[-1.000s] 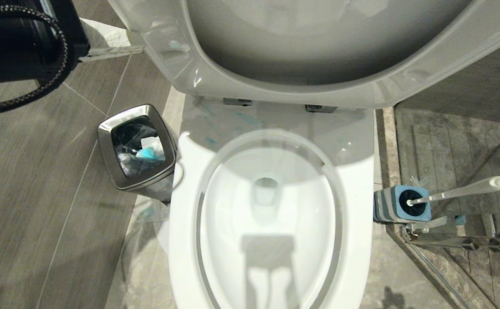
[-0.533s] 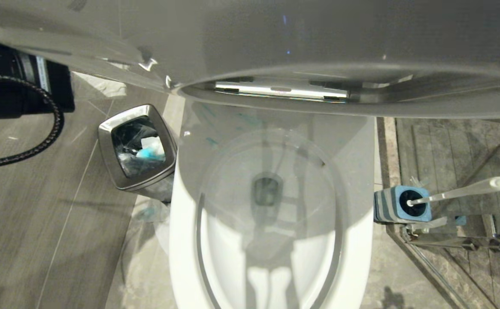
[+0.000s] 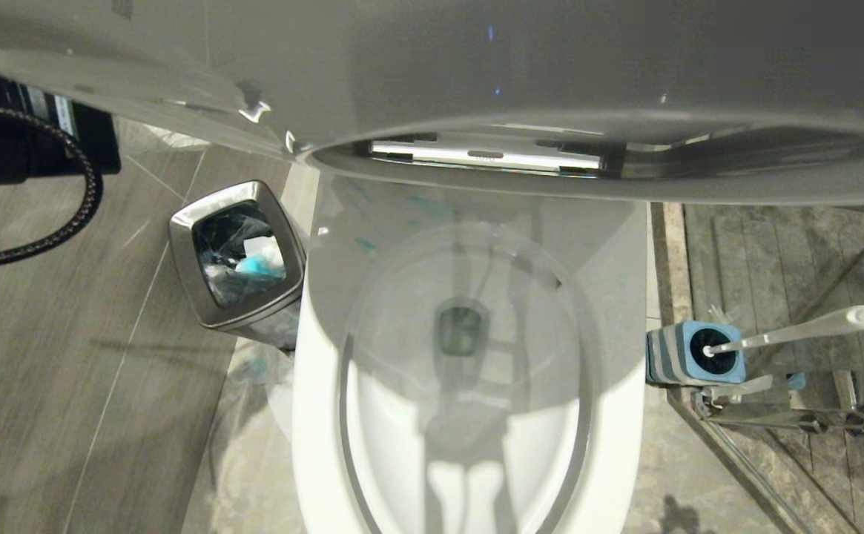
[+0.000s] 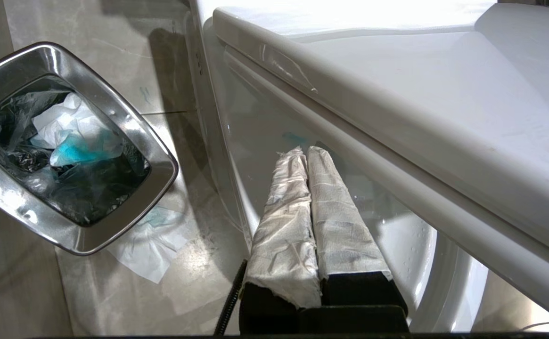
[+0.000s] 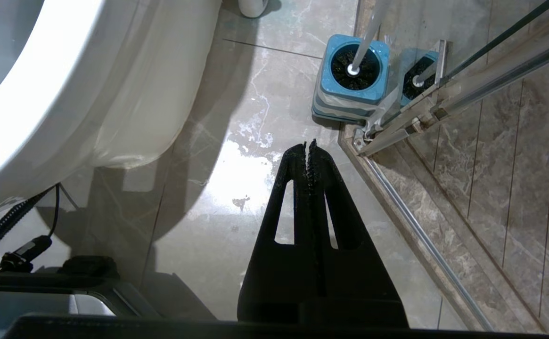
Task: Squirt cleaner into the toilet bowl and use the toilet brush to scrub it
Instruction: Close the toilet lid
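The right end effector (image 5: 308, 146) hangs parked low over the floor (image 5: 236, 188) beside the toilet, its black fingers pressed together on nothing. The left end effector (image 4: 305, 153), both fingers wrapped in white paper, is also closed and empty. It hovers above the level of the toilet bowl (image 3: 313, 415), just beside the left edge of the raised seat and lid (image 3: 550, 74).

The front half of the bowl is open and brightly lit, and the water at the drain looks clear, with no blue tint. To the robot's left stands the steel bin (image 3: 183, 245), holding blue-stained tissues (image 3: 259, 261). To its right the toilet brush (image 3: 795, 330) rests in its striped holder (image 3: 669, 356) on the floor, untouched and well apart from both end effectors.

The change is at the back. A second ago the seat's open ring showed above the hinges. Now the lid has swung and fills the far part of the view as a broad grey slab, throwing shade over the rear half of the bowl. In the head view the left arm (image 3: 1, 148) has drawn slightly further to the side.

Only faint streaks of cleaner (image 3: 363, 242) mark the porcelain behind the bowl, and no bottle is in sight. I judge that the bowl is now exposed and that squirting and scrubbing are both still to do.
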